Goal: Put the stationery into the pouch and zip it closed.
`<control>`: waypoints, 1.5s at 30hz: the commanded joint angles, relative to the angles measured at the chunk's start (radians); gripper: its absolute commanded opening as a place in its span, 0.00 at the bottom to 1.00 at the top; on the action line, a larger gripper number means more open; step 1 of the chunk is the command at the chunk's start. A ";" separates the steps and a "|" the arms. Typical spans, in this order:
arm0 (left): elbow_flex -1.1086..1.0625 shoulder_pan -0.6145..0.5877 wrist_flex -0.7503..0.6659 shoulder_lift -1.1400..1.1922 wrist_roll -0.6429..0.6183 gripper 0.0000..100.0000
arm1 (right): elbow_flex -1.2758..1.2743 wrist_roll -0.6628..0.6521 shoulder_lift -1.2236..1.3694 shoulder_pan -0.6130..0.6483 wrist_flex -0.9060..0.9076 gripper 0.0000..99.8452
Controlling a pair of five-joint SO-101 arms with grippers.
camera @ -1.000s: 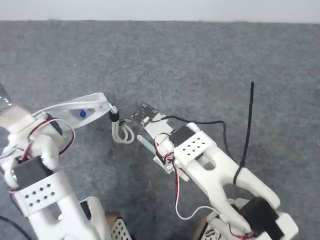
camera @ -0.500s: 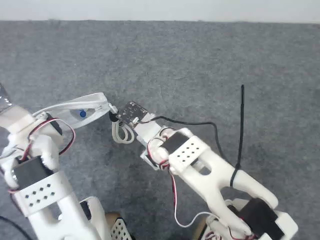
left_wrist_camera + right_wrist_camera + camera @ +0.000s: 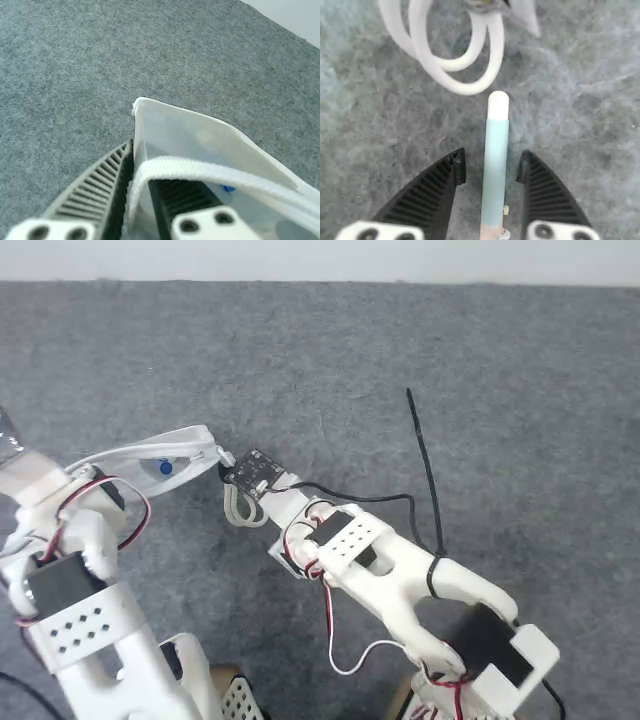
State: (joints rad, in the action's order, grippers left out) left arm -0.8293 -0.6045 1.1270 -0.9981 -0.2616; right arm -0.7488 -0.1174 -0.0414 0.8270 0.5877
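Grey felt-like matting covers the surface from the near edge to the far wall. At the left, the left claw is clamped narrowly on the rim of the clear pouch, holding it up off the surface with its mouth end pointing right. A white cord loop hangs from that end and lies on the matting. Just near of the loop lies a pale blue pen with a white cap, its cap end close to the cord but apart from it. The right claw is down over the pen with its jaws spread, one on each side of the barrel, and matting shows in both gaps. A black cable stands up from the right arm.
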 commanded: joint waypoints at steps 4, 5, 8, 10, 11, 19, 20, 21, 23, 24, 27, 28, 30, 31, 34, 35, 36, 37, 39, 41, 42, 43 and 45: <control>0.008 -0.002 -0.034 0.003 -0.008 0.01 | 0.012 -0.018 -0.002 0.007 -0.015 0.00; 0.008 -0.002 -0.032 0.003 -0.008 0.01 | 0.012 -0.020 -0.002 0.007 -0.013 0.01; 0.008 -0.002 -0.031 0.003 -0.008 0.01 | 0.012 -0.020 -0.004 0.007 -0.007 0.02; 0.008 -0.002 -0.031 0.003 -0.008 0.01 | 0.012 -0.020 -0.012 0.007 0.028 0.02; 0.008 -0.002 -0.031 0.003 -0.008 0.01 | 0.020 -0.020 -0.012 0.008 0.045 0.02; 0.008 -0.002 -0.029 0.003 -0.008 0.01 | 0.077 -0.020 -0.008 0.013 0.214 0.02; 0.008 -0.003 -0.029 0.003 -0.008 0.01 | 0.078 -0.020 -0.010 0.012 0.237 0.02; 0.008 -0.003 -0.031 0.003 -0.008 0.01 | 0.078 -0.021 -0.010 0.012 0.257 0.02; 0.008 -0.003 -0.031 0.003 -0.008 0.01 | 0.078 -0.054 -0.010 0.018 0.285 0.02; 0.008 -0.003 -0.032 0.003 -0.008 0.01 | 0.078 -0.075 -0.012 0.018 0.295 0.02; 0.008 -0.003 -0.032 0.003 -0.008 0.01 | 0.084 -0.097 -0.013 0.018 0.292 0.02; 0.008 -0.003 -0.032 0.003 -0.008 0.01 | 0.097 -0.097 -0.013 0.019 0.298 0.02; 0.007 -0.003 -0.032 0.005 -0.008 0.01 | 0.109 -0.097 -0.013 0.019 0.302 0.03; 0.007 -0.003 -0.032 0.005 -0.008 0.01 | 0.110 -0.097 -0.012 0.019 0.302 0.04; 0.007 -0.003 -0.032 0.005 -0.008 0.01 | 0.109 -0.097 -0.004 0.019 0.305 0.10; 0.007 -0.003 -0.032 0.005 -0.008 0.01 | 0.109 -0.097 -0.001 0.019 0.318 0.12; 0.007 -0.003 -0.032 0.005 -0.008 0.01 | 0.109 -0.097 0.001 0.019 0.337 0.13; 0.007 -0.003 -0.032 0.005 -0.008 0.01 | 0.109 -0.097 0.001 0.019 0.351 0.13; 0.007 -0.003 -0.032 0.005 -0.008 0.01 | 0.110 -0.097 0.001 0.019 0.374 0.13; 0.007 -0.003 -0.032 0.005 -0.008 0.01 | 0.110 -0.097 0.001 0.019 0.381 0.11; 0.007 -0.003 -0.032 0.005 -0.008 0.01 | 0.110 -0.097 0.001 0.019 0.380 0.10; 0.007 -0.003 -0.032 0.005 -0.008 0.01 | 0.110 -0.098 0.001 0.019 0.378 0.08; 0.007 -0.003 -0.032 0.005 -0.008 0.01 | 0.112 -0.095 0.001 0.019 0.371 0.06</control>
State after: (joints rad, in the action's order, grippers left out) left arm -0.8293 -0.6045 1.1270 -0.9981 -0.2616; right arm -0.6797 -0.2033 -0.0338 0.8408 0.9559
